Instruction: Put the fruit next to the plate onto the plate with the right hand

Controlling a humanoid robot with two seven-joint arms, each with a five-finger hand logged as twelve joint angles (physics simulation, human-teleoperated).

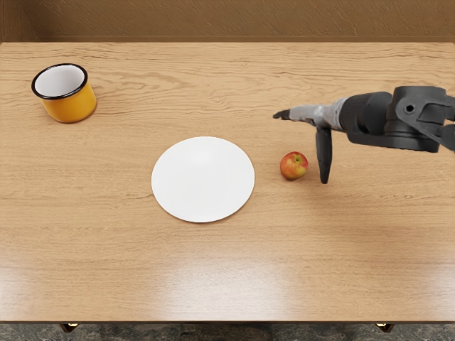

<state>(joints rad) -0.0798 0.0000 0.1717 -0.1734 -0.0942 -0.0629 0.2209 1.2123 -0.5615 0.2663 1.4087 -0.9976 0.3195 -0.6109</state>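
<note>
Your right robot hand hangs released just to the right of the apple. Its fingers are spread, one points down beside the fruit without touching it, and it holds nothing. The apple sits on the bench near the right rim of the white plate, not on it. You also have a yellow mug standing upright, well apart at the far left.

This looks like a simulated home dining or kitchen corner: a broad wood-grain table has a white plate near its middle. A yellow enamel mug stands well up and to the left of the plate. A small apple lies near its right edge, and a plain brown wall runs behind it.
</note>
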